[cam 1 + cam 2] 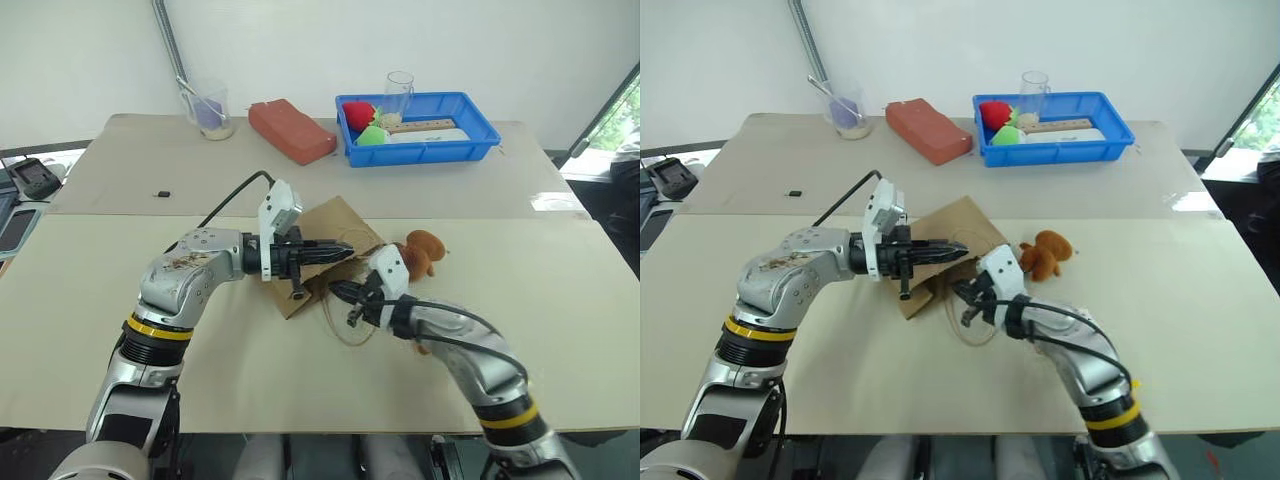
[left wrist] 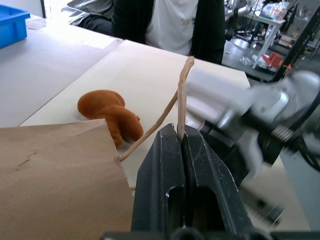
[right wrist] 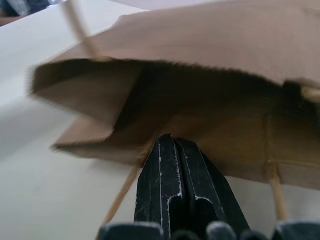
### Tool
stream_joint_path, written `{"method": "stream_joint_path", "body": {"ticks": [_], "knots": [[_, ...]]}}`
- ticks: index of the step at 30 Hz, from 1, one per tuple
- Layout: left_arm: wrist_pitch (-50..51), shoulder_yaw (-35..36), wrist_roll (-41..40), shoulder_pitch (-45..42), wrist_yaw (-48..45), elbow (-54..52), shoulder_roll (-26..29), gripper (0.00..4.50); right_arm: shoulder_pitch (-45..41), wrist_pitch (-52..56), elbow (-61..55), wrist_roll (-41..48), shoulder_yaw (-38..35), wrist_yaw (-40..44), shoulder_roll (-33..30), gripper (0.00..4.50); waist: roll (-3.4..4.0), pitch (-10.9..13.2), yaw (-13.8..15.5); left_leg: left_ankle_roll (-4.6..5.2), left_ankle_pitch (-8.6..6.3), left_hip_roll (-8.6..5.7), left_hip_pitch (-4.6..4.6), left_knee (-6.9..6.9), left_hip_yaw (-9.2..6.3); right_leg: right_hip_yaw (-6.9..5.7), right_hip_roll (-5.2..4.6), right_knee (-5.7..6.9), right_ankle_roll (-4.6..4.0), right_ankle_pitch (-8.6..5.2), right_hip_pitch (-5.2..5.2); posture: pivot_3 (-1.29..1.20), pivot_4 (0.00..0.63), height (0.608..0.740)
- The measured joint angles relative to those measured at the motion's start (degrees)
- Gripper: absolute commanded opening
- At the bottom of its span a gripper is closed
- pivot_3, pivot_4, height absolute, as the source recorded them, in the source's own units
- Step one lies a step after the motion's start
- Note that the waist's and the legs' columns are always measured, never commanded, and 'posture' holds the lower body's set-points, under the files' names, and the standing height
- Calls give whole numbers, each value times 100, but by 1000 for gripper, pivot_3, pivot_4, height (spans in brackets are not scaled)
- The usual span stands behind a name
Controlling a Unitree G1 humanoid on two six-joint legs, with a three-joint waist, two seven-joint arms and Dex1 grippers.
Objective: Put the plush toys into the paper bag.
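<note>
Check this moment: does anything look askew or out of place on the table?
The paper bag lies tipped on its side, mouth held open: the left gripper is shut on its upper cord handle, the right gripper shut at the lower lip. The brown plush toy lies outside the bag, beside it.

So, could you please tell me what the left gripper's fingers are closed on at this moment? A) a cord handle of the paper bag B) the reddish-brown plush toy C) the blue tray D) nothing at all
A: in the left wrist view the left gripper has a beige cord handle of the paper bag pinched between its shut fingers, while the reddish-brown plush toy lies apart on the table.
</note>
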Motion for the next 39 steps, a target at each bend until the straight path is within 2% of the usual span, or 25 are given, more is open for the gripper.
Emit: {"method": "stream_joint_path", "body": {"ticks": [11,17,22,28,35,39], "knots": [[539,384,-385,-18,693,-30,-264,0,-291,-1199,1587,-883,56,-364,879,68,0,0,-94,-2,1,0,2,-5,-6,-2,-2,10,-1,1,-4,0,150,740],[523,523,-401,-216,946,6,-268,0,-290,-1307,1786,-1158,56,-599,1078,68,-1,-1,-107,-8,5,1,10,-8,-9,-2,-1,17,-3,2,-1,0,150,740],[27,872,-230,-1008,1284,6,-168,0,-190,-1217,1695,-1219,20,-689,1153,68,-3,-8,-101,-9,5,-1,26,-15,-8,-1,-2,13,-3,2,13,0,150,740],[-651,1084,73,-1562,1570,130,-186,0,-205,-1155,1740,-1321,-6,-746,1199,68,-6,-11,-101,-10,5,-2,26,-17,-7,-1,-2,10,-3,2,13,0,150,740],[-1281,782,593,-1532,1322,192,-7,0,-265,-1149,1804,-1333,-19,-651,1206,68,-7,-11,-106,-10,5,-2,25,-16,-6,-1,-1,9,-3,2,13,0,150,740],[-1225,576,590,-960,1148,-225,54,0,-315,-1146,1799,-1320,-37,-527,1199,68,-6,-11,-126,-10,5,2,30,-19,-5,1,2,16,-3,2,11,0,150,740]]}}
